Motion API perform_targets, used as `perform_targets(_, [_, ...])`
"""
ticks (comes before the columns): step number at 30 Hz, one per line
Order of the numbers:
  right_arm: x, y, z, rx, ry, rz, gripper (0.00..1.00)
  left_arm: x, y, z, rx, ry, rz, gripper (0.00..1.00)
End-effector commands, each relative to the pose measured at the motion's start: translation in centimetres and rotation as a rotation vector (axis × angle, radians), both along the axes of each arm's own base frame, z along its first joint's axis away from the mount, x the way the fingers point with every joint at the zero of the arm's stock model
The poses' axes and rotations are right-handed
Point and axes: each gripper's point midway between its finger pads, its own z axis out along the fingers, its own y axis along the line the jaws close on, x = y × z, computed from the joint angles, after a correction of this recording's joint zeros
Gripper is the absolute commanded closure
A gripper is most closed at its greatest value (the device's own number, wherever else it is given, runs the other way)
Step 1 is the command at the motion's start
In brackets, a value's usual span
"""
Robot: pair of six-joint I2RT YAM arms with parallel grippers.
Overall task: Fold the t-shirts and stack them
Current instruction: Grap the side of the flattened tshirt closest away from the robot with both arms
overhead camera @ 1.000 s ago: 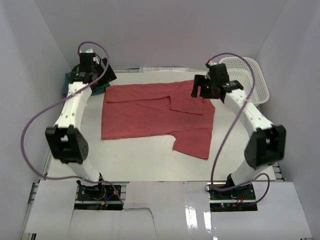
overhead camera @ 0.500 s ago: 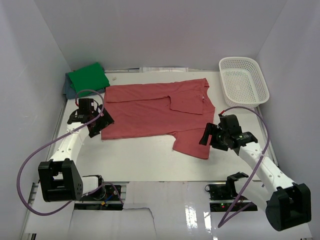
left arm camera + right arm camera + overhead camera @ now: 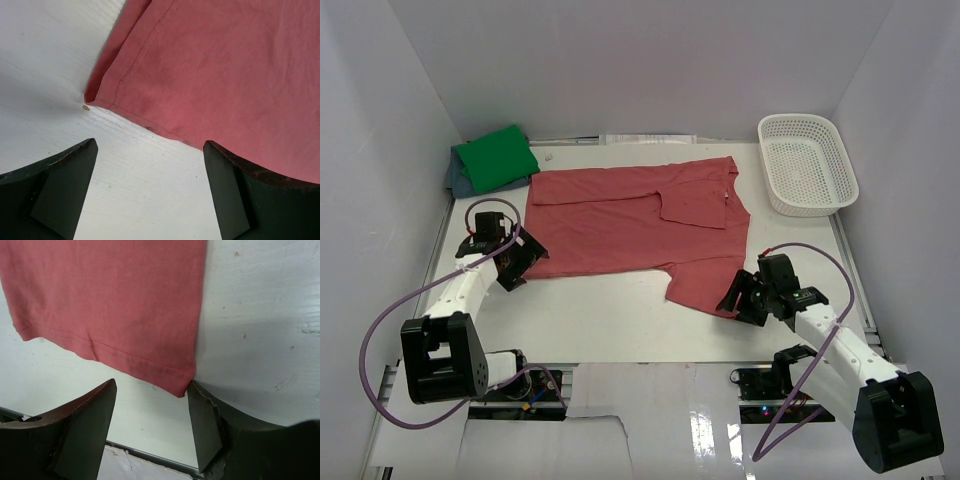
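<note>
A dusty brick-red t-shirt [image 3: 630, 225] lies spread flat and sideways across the middle of the white table [image 3: 600, 320], hem to the left. One short sleeve sticks out toward the near right, and a flap is folded over the chest. At the far left corner, a folded bright green t-shirt [image 3: 497, 157] rests on a blue-grey t-shirt [image 3: 460, 182].

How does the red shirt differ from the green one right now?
The red t-shirt lies spread wide across mid-table, one sleeve sticking out toward the arms; the green t-shirt is folded into a compact square. The red t-shirt rests straight on the table; the green t-shirt sits atop blue-grey cloth in the far left corner. Both are plain, single-colour cloth.
</note>
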Motion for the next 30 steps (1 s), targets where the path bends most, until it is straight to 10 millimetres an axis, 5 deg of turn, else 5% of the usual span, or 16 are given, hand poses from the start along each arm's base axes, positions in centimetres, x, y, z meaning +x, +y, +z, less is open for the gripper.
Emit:
perform_targets(1, [0.0, 0.3, -0.6, 0.025, 0.008, -0.023, 0.35, 1.5, 0.6, 1.8, 0.0, -0.08, 0.025, 0.02])
perform_targets(7, [0.0, 0.0, -1.5, 0.004, 0.021, -0.037, 0.54, 1.9, 1.7, 2.5, 0.032, -0.095, 0.036, 0.02])
perform_targets(11, [0.1, -0.2, -1.3, -0.008, 0.015, -0.044, 0.55, 1.8, 2.5, 2.1, 0.051, -0.082, 0.057, 0.02])
perform_targets(24, [0.4, -0.8, -0.5, -0.039, -0.003, -0.048, 0.89, 2.0, 3.4, 1.0, 0.052, -0.055, 0.079, 0.02])
perform_targets(26, [0.6, -0.6, -0.2, -0.034, -0.009, -0.041, 0.86, 2.0, 3.4, 0.8, 0.051, -0.051, 0.08, 0.02])
perform_targets(27, [0.7, -0.5, -0.1, -0.033, -0.013, -0.027, 0.71, 2.0, 3.4, 0.9, 0.049, -0.053, 0.079, 0.02])
perform_targets(30, [0.9, -0.5, 0.1, -0.042, -0.01, -0.009, 0.54, 2.1, 3.5, 1.0, 0.054, -0.054, 0.076, 0.02])
